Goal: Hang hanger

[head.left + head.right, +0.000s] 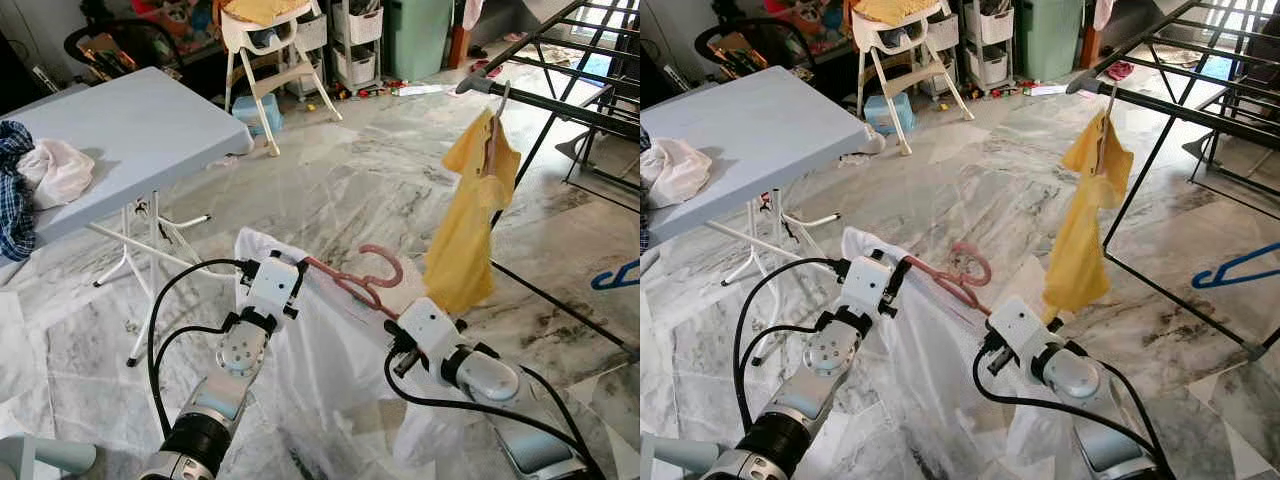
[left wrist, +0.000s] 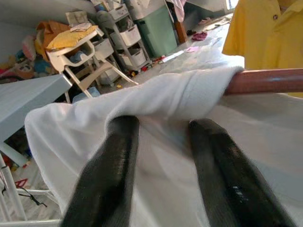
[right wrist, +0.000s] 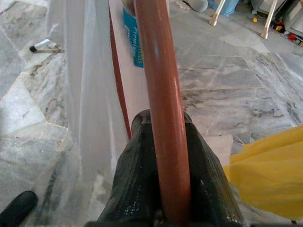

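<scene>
A: Right wrist view first: our right gripper (image 3: 163,189) is clamped on the hanger (image 3: 158,94), the red-brown bar running between both fingers.

B: Left gripper (image 2: 161,165)? We see its fingers slightly parted, pressed into the white garment (image 2: 142,104) draped over the bar's other end. We can't tell if they pinch it.

A: So the hanger hangs between both arms, above the floor, near the rack (image 1: 560,95).

B: Handling: we judge the hanger stiff, light, slick; grip the bar, leave the hook (image 1: 385,268) free. The cloth is soft and could slide off.

A: Counts: one held hanger, one blue hanger (image 1: 615,277) up off the floor, one yellow shirt (image 1: 470,220) hung already.
</scene>
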Robot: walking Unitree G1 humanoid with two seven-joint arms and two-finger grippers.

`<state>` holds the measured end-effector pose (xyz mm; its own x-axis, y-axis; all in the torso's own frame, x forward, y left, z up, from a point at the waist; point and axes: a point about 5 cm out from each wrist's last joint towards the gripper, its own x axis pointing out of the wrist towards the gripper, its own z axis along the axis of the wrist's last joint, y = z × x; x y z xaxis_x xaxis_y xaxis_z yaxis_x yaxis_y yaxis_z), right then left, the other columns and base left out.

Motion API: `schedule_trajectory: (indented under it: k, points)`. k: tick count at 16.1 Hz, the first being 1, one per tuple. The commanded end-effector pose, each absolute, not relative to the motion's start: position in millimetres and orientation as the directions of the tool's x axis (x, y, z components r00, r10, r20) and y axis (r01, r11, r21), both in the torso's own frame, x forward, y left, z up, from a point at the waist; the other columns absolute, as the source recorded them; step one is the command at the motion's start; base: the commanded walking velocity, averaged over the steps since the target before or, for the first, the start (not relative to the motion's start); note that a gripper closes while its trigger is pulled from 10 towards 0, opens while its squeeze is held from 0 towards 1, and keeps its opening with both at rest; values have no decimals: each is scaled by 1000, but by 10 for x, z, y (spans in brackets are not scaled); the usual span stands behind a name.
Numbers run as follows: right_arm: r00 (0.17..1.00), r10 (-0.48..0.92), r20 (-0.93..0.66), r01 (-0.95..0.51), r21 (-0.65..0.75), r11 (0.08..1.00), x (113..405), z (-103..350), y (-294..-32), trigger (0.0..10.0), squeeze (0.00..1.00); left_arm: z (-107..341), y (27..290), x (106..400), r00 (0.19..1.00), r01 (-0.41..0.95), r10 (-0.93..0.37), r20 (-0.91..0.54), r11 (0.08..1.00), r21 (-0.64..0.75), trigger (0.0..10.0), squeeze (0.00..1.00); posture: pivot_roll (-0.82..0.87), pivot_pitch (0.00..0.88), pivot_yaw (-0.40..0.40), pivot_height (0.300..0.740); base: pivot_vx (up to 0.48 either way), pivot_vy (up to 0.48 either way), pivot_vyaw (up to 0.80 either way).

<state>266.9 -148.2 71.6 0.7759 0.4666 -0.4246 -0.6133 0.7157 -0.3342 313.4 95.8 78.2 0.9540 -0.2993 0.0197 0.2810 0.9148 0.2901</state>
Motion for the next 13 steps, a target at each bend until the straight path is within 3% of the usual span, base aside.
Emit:
schedule_trajectory:
  k: [1,13]
  points:
    - [777,471,-417,-614,-343,711,2698,738,-1432,10000,0,809,1049,3159,962,247,-270,37,922,297,0,0,-190,34,140,740,0,0,0]
    - [764,395,-510,-610,-370,701,2658,554,-1556,10000,0,809,1083,3154,963,244,-268,39,921,304,0,0,-184,39,142,740,0,0,0]
